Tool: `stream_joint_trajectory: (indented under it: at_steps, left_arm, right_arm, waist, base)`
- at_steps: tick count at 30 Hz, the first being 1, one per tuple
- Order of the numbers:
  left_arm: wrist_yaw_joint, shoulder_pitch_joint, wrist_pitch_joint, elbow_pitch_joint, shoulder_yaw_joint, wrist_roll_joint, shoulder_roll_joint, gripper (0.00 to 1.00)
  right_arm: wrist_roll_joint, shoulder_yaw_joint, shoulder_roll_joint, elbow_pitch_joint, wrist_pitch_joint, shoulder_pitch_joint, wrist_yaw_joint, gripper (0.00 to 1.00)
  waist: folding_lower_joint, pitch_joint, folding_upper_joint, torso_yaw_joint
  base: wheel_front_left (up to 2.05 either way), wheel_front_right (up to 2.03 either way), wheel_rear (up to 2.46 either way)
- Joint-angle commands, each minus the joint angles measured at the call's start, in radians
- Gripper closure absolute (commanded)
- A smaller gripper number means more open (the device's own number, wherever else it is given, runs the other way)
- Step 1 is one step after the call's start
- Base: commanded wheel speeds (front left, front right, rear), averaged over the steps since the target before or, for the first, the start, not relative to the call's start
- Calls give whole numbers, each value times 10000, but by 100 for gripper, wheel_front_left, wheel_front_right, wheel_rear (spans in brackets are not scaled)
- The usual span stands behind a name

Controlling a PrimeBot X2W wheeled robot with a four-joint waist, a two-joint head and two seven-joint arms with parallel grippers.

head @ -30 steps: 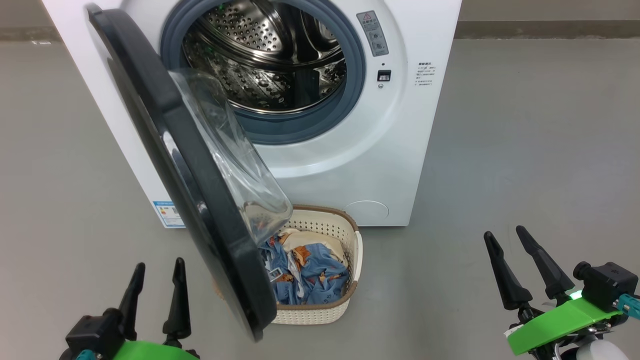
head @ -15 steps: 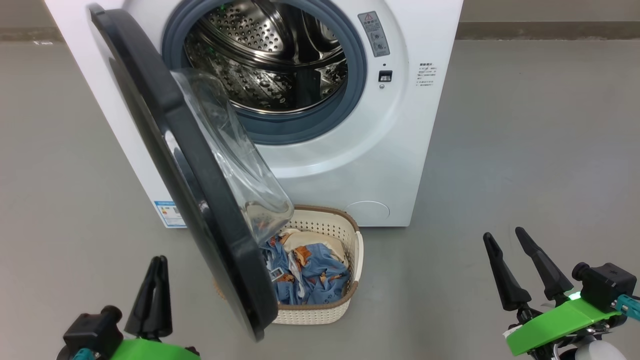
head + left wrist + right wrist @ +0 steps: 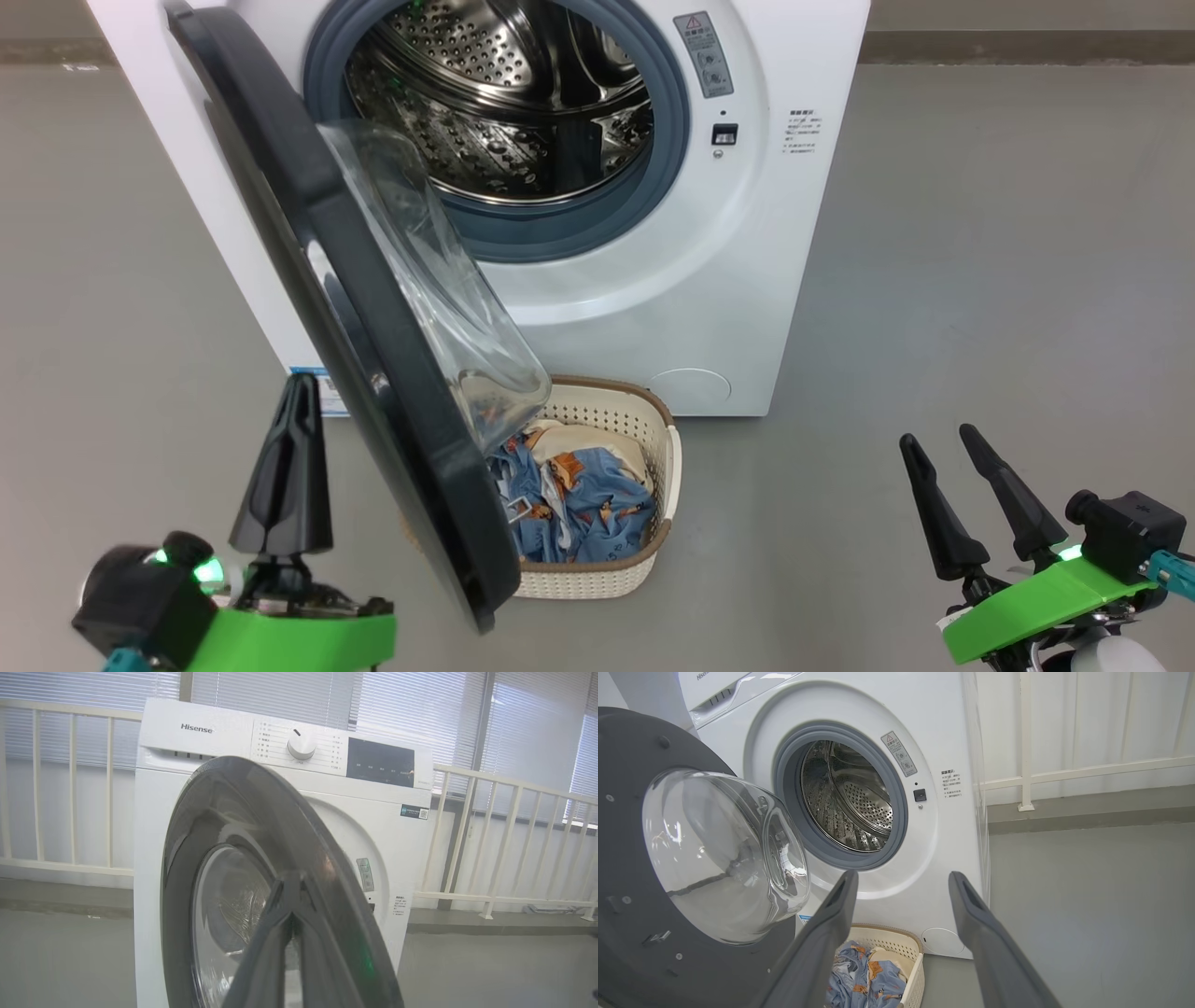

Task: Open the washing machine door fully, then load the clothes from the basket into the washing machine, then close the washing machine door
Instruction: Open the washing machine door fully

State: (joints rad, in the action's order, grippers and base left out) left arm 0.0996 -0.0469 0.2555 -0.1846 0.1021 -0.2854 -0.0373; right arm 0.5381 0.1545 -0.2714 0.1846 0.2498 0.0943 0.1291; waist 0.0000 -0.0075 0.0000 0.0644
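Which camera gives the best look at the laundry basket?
The head view: it looks down into the basket, showing the clothes inside, though the open door covers its left side. The right wrist view catches the basket at its bottom edge, partly behind a claw finger. The left wrist view faces the door's outside.

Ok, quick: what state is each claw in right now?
Left claw: closed, long dark fingers pressed together, holding nothing.
Right claw: open, long dark fingers spread, empty.

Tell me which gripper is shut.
The left gripper, lower left in the head view: its fingers meet in one dark spike, while the right gripper holds its two fingers apart.
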Motion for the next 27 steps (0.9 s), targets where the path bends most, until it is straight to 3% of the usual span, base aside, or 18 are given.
stream_joint_trajectory:
  at_steps: [1,7,13,20,27]
  left_arm:
    - [-72,-488,63,-580,-182,127,-129,100]
    - [-77,-485,63,-1961,564,313,-129,100]
    - [-13,-297,63,-1984,1553,157,-129,100]
    - [29,-150,35,-845,2660,-333,-129,100]
    - [-63,-336,-25,650,2886,-1077,-129,100]
  right_arm:
    - [-114,199,-89,-235,120,139,16,0]
    - [-88,278,-114,-236,120,163,16,0]
    - [-39,388,-105,-163,120,149,16,0]
    - [32,620,-134,-126,120,272,16,0]
    - [102,687,-140,-91,120,352,16,0]
  waist:
    - [0,6,0,9]
    - [0,9,0,35]
    - [0,-63,0,29]
    - [0,-39,0,-157]
    - [0,128,0,-524]
  base:
    - [0,0,0]
    - [0,0,0]
    - [0,0,0]
    - [0,0,0]
    - [0,0,0]
